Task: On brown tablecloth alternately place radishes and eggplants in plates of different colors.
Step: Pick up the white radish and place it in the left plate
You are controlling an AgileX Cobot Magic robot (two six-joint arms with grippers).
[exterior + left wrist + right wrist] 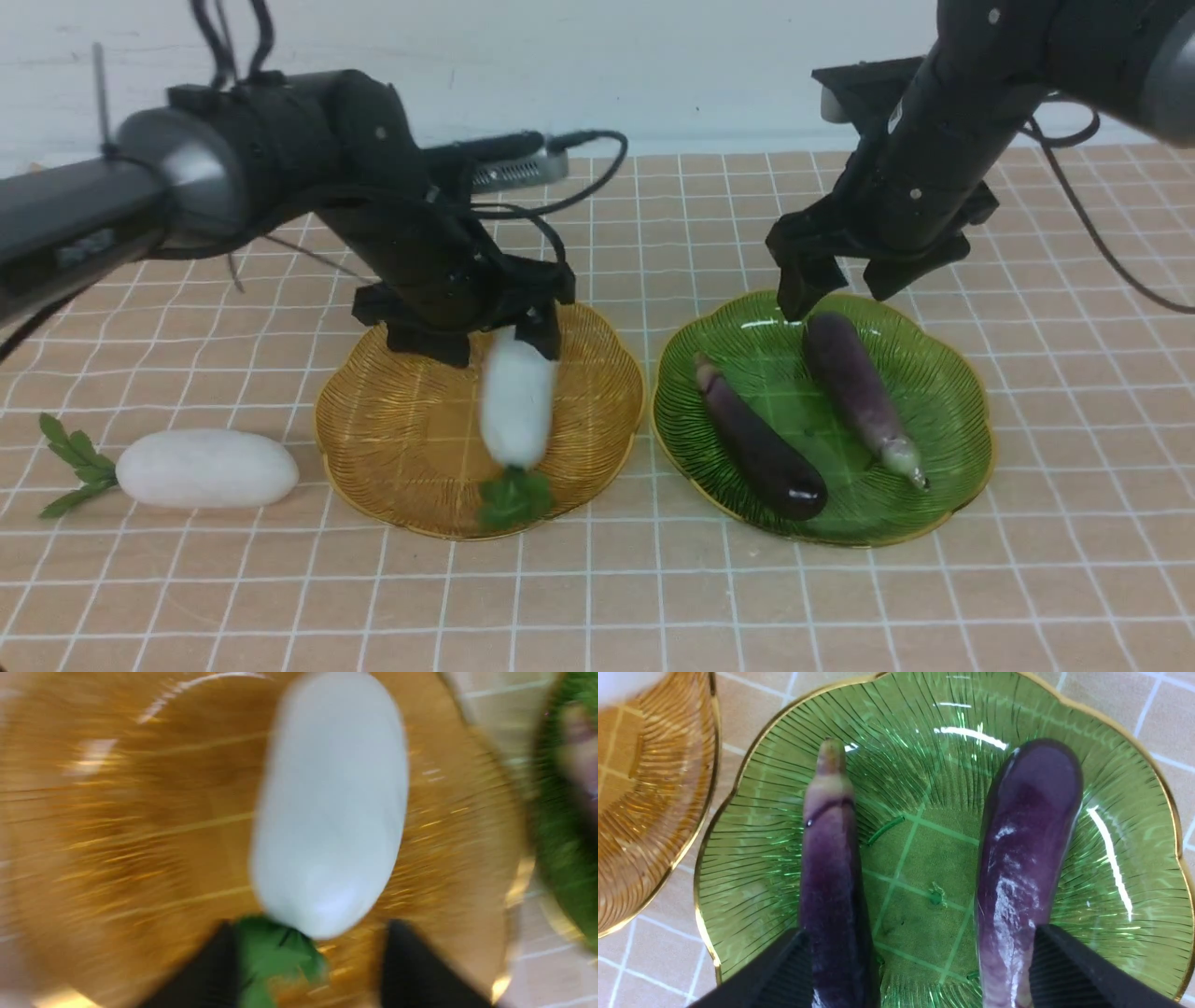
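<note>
The brown tablecloth point(597, 597) covers the table. My left gripper point(490, 343) is open over the amber plate point(392, 448). A white radish point(516, 401) shows blurred just below its fingers, free of them, leaves toward the plate's near rim. In the left wrist view the radish point(329, 807) lies beyond the spread fingertips point(212, 970) of my left gripper point(313, 926). The other radish point(205, 469) lies on the cloth at the left. My right gripper point(843, 291) is open and empty above the far rim of the green plate point(952, 420). That plate holds both eggplants point(761, 448) point(854, 378), which also show in the right wrist view point(831, 858) point(1024, 849).
A grey device point(518, 170) with black cables is mounted on my left arm. The two plates stand side by side, almost touching. In the right wrist view the amber plate's rim point(691, 826) shows beside the green plate point(1134, 868).
</note>
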